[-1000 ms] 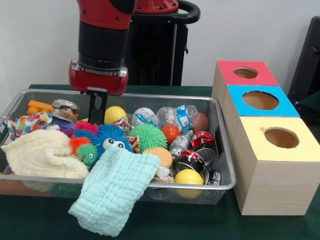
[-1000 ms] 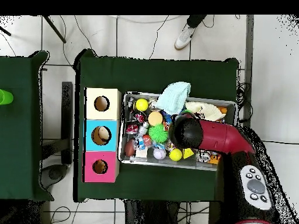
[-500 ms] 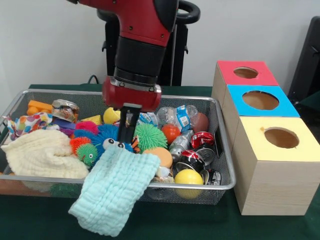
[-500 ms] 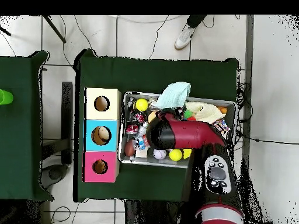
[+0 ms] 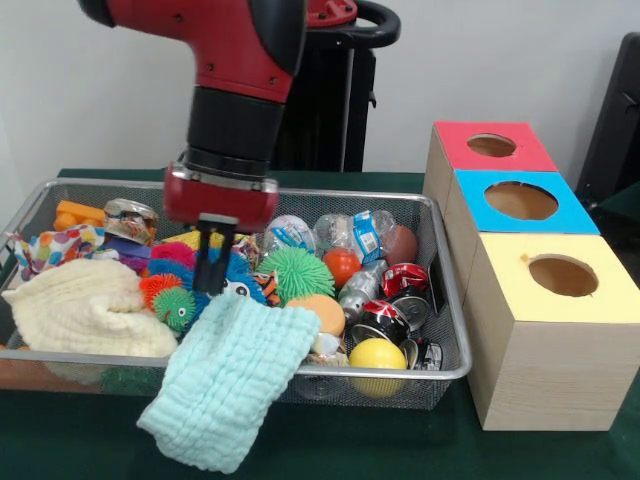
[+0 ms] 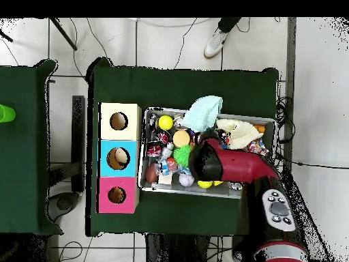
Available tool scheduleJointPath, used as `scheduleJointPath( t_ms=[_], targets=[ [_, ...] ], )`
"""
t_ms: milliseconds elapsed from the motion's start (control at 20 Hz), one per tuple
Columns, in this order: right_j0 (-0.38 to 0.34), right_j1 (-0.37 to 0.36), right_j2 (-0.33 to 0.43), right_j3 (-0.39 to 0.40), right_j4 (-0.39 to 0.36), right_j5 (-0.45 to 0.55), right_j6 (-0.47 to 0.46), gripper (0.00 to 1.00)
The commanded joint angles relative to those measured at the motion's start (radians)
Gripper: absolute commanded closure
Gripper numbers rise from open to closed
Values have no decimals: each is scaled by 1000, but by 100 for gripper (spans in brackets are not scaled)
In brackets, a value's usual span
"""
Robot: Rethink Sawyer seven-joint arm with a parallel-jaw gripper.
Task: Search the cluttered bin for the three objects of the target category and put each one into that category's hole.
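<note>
Nearest you, the mint cloth [image 5: 232,385] drapes over the front rim of the wire bin [image 5: 452,330], with the cream cloth [image 5: 82,308] beside it inside. Just behind the rim lie a yellow ball [image 5: 377,355] and crushed red cans [image 5: 385,318]; neither shows any sign of being handled.

At mid-bin, the gripper [image 5: 213,265] hangs low among the spiky toys, its tips at the blue googly-eyed ball [image 5: 230,278], with the green spiky ball [image 5: 296,273] just beside. Its fingers are closed, and nothing is held.

Further back sit plastic bottles [image 5: 362,236] and an orange ball [image 5: 341,266], all undisturbed.

On progress: the overhead view shows a pale object inside the blue box [image 6: 118,158] hole; the yellow box [image 6: 118,121] and red box [image 6: 116,195] holes look empty. I judge at most one item delivered, and the target category itself is not evident. Most sorting remains.
</note>
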Motion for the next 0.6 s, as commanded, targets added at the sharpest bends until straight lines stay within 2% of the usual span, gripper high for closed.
scheduleJointPath(
  t_ms=[50,300,350,600],
  targets=[
    [-105,32,119,101,-19,-26,138,100],
    [-77,20,97,76,-59,43,60,100],
    [-70,20,90,74,-60,44,64,0],
    [-66,0,102,67,-75,73,36,0]
  ],
)
